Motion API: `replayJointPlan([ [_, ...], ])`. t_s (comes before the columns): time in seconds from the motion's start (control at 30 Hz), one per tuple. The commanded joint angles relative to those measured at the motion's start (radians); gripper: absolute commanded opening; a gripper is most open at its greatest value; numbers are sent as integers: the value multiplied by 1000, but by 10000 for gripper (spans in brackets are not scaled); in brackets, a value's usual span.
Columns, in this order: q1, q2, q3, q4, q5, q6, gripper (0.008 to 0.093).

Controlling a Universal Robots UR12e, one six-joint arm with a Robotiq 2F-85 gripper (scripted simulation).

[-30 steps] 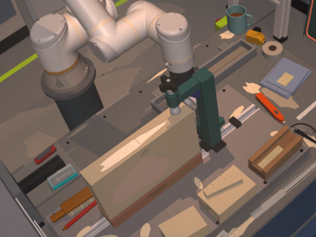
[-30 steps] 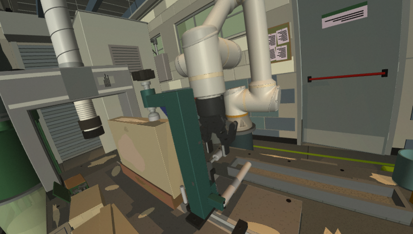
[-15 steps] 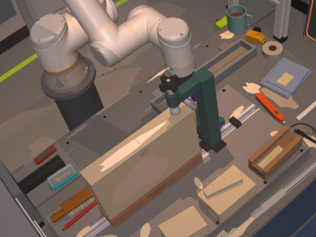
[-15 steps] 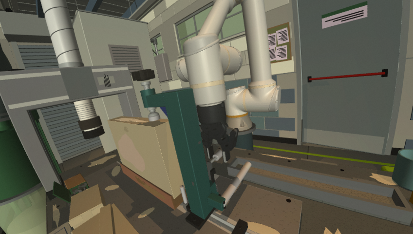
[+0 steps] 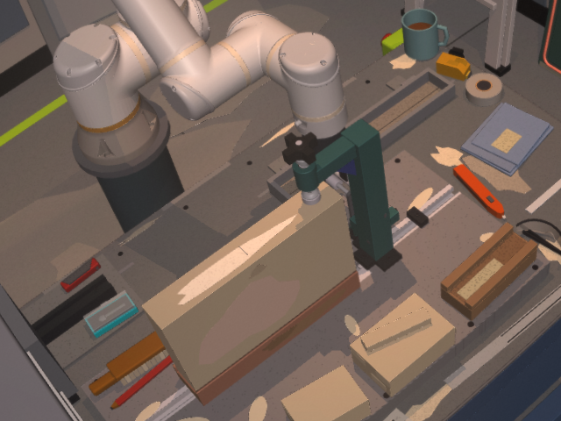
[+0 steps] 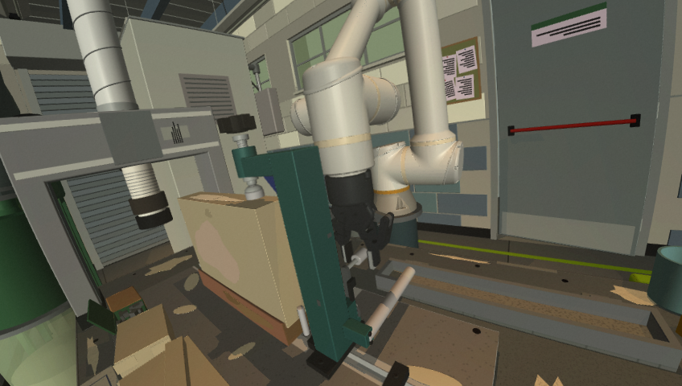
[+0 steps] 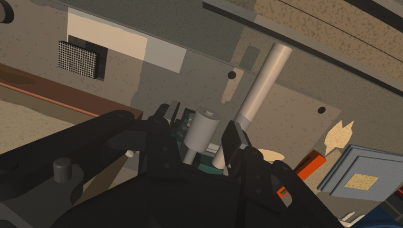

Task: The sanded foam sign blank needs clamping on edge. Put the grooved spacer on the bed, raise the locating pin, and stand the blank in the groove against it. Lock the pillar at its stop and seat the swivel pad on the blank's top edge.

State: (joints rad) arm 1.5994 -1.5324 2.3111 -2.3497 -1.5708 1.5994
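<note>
The tan foam blank [image 5: 253,290] stands on edge in the brown grooved spacer [image 5: 281,340], its end beside the green clamp pillar [image 5: 371,195]. The pillar's arm reaches over the blank, with the black knob [image 5: 298,148] on top and the swivel pad [image 6: 253,192] just above the blank's top edge. My gripper [image 6: 360,256] is open behind the pillar, holding nothing, its fingers on either side of a small grey cylindrical knob [image 7: 201,128] on the pillar's back. The pale lever handle [image 6: 390,296] slants up from the pillar's foot. The locating pin [image 6: 301,321] stands at the blank's end.
Behind the pillar a long grey tray [image 5: 408,106] lies on the bed. A rail with a black stop [image 5: 417,216] runs under the pillar. Foam blocks [image 5: 401,340], a wooden grooved block [image 5: 489,269], an orange utility knife and a mug [image 5: 420,34] lie around.
</note>
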Motion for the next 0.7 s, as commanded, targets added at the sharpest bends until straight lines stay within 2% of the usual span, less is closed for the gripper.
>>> replayJointPlan([
  [0.0, 0, 0, -1, 0, 0, 0, 530],
  [0.13, 0, 0, -1, 0, 0, 0, 530],
  [0.43, 0, 0, -1, 0, 0, 0, 80],
  [0.67, 0, 0, -1, 0, 0, 0, 80],
])
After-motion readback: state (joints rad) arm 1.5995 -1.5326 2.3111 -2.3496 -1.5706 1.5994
